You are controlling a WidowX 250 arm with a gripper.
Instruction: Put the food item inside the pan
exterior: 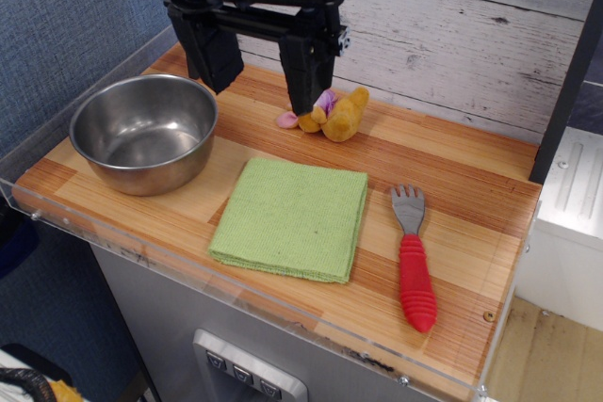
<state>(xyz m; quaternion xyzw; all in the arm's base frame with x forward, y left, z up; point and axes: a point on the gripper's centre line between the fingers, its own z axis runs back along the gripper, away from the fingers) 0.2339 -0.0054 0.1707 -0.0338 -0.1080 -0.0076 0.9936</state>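
End effector point(259, 77) of black metal is seen at the top of the view, hanging over the back of the counter point(471, 195). Its two thick fingers point(309, 77) point downward and are spread wide apart, with nothing held between them — the grip is released. The right-hand finger in the picture overlaps the food item point(339, 114), and its tip covers part of the pink and purple end; whether the two are touching cannot be told.

The food item is a small mustard-yellow lumpy toy lying on the wood near the back edge, close to a whitewashed plank wall point(452, 25). It rests outside the pan point(144, 134).

The pan is a round, deep, shiny steel bowl without a handle. It stands upright at the left side of the counter, well apart from the food item, and its inside is seen to hold nothing.

In front of the end effector, near the middle of the counter, a folded green cloth point(290, 218) lies flat, just beside the pan. To the right of the cloth a fork point(414, 256) is laid — grey head toward the back, ribbed red handle toward the front edge.

The counter is of striped light and reddish wood, edged with a clear plastic rim. Blue textured wall is seen at the left.
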